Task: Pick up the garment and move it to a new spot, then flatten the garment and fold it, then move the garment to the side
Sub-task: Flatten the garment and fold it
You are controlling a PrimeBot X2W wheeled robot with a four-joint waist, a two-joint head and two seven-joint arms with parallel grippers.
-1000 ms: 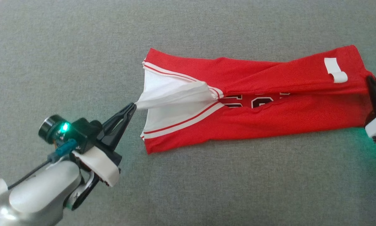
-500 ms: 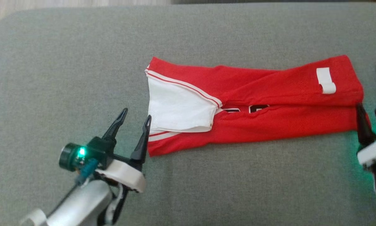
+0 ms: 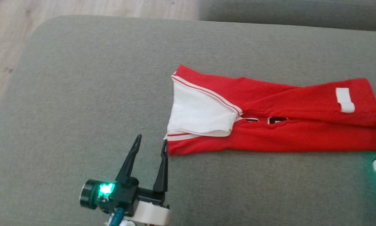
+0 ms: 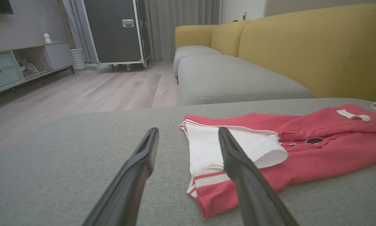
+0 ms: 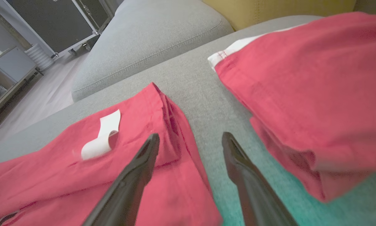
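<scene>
The garment (image 3: 300, 138) lies on the cushion (image 3: 81, 94) between the left end effector (image 3: 152, 139) and the right end effector (image 5: 191, 135).

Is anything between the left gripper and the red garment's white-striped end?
Nothing visible. The left gripper is open over bare grey cushion, one finger close beside the striped corner of the red garment.

The head camera looks steeply down on the grey cushion (image 3: 81, 110) and the red garment (image 3: 285, 135). The left wrist camera sits low, facing along the left claw (image 4: 188, 129) to the garment's white end. The right wrist camera is close over the end with the white label (image 5: 101, 135). The head view shares both ends.
</scene>
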